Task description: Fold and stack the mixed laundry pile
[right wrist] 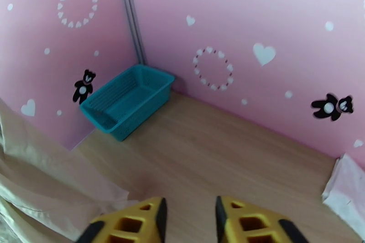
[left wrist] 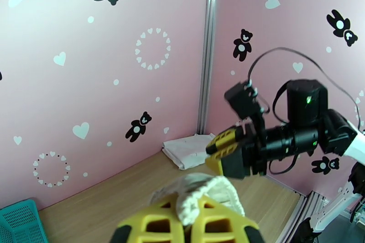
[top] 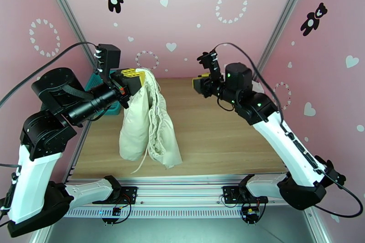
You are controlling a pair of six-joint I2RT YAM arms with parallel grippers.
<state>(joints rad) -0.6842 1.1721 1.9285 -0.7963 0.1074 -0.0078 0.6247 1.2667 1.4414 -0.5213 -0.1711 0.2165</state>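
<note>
Left gripper — jaws clamped on the cream-beige garment, which hangs down to the table. Right gripper — jaws parted, empty. The white T-shirt lies at the table's far right corner.

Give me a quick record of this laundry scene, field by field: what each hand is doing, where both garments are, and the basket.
left hand: shut on the cream-beige garment, raised above the table
cream-beige garment: hangs from the left hand, lower end resting on the table
right hand: open, holding nothing, in the air over the table
white T-shirt: looks folded, lying at the far right corner by the wall
teal basket: far left corner, looks empty
</note>
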